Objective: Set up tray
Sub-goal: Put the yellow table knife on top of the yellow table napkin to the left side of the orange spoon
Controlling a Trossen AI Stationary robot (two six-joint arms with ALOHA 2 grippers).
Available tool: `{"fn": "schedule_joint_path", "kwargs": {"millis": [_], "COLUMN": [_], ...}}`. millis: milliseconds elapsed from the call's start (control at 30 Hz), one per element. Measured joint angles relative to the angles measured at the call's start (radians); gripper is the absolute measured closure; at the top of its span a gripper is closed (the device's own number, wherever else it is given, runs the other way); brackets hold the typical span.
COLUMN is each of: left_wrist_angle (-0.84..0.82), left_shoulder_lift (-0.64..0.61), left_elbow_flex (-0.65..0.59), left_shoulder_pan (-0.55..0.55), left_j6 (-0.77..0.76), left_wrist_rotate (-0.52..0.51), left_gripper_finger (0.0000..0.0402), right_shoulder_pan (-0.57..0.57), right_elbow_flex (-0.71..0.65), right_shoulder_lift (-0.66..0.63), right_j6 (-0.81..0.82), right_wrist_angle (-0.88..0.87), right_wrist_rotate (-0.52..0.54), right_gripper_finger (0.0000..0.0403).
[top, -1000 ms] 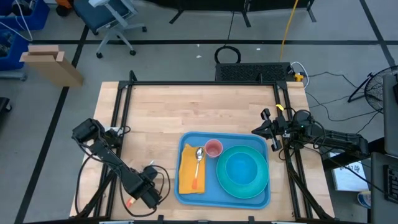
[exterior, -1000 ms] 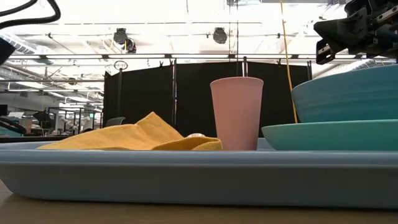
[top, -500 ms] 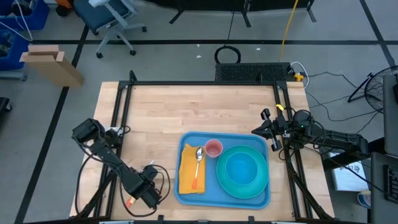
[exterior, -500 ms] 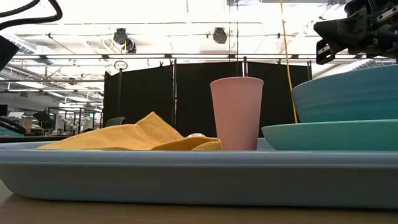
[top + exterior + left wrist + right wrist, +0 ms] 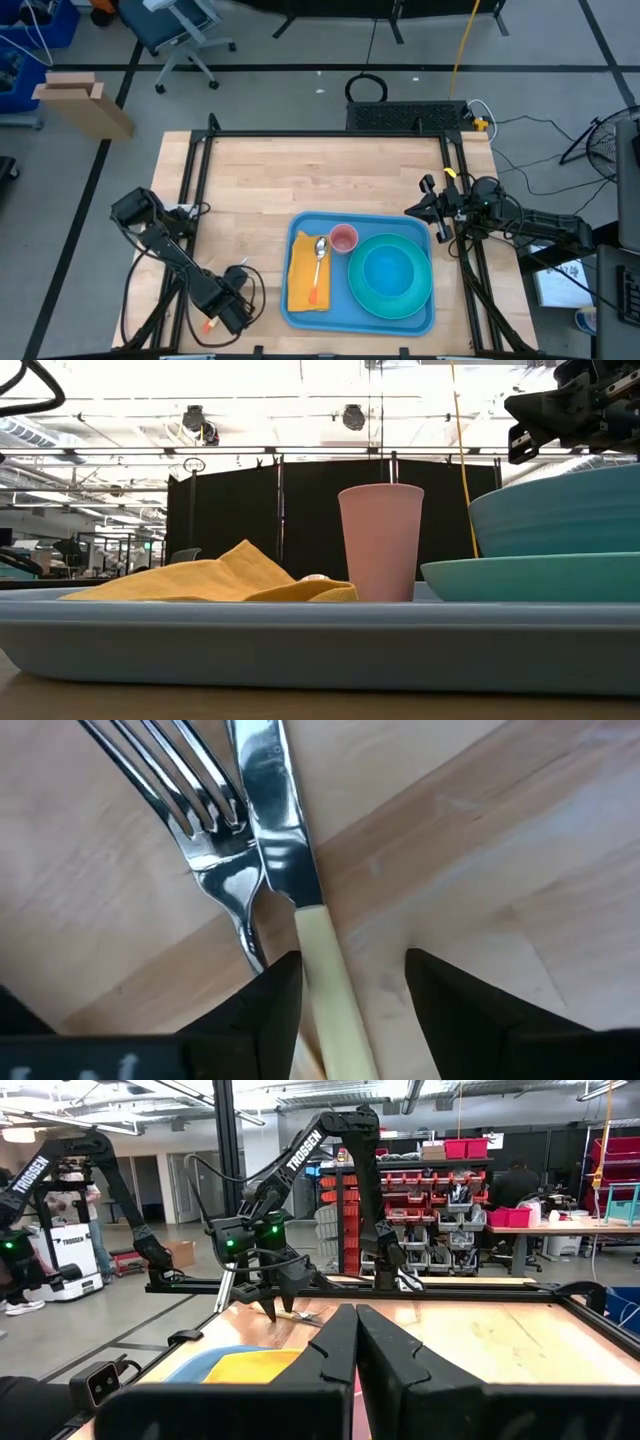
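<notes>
Two dark arms flank the table. The left gripper (image 5: 345, 990) hovers partly open astride a cream-handled steel knife (image 5: 290, 890) beside a steel fork (image 5: 200, 810). The large flat blue plastic tray (image 5: 361, 318) sits at the near edge, centre-right. The right gripper (image 5: 355, 1370), clenched, waits beyond its far right corner.

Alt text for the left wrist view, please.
The left gripper is open just above a wooden table, its two dark fingers straddling the pale handle of a knife. A steel fork lies right beside the knife blade.
</notes>
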Motion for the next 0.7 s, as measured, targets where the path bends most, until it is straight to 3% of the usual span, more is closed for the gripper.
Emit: {"fn": "schedule_joint_path", "kwargs": {"millis": [200, 567, 700], "left_wrist_angle": [0.05, 0.093, 0.092], "left_shoulder_lift": [-0.002, 0.005, 0.005], "left_elbow_flex": [-0.024, -0.006, -0.006], "left_shoulder_pan": [0.001, 0.038, 0.046], "left_j6": [-0.01, -0.116, -0.135], "left_wrist_rotate": [-0.01, 0.024, 0.034], "left_gripper_finger": [0.0225, 0.0355, 0.0357], "right_shoulder_pan": [0.0, 0.0, 0.0], "right_elbow_flex": [0.0, 0.0, 0.0], "right_shoulder_lift": [0.0, 0.0, 0.0], "right_j6": [0.0, 0.0, 0.0], "right_wrist_angle": [0.0, -0.008, -0.009], "right_wrist_rotate": [0.0, 0.0, 0.0], "right_gripper_finger": [0.0403, 0.0403, 0.0403]}}
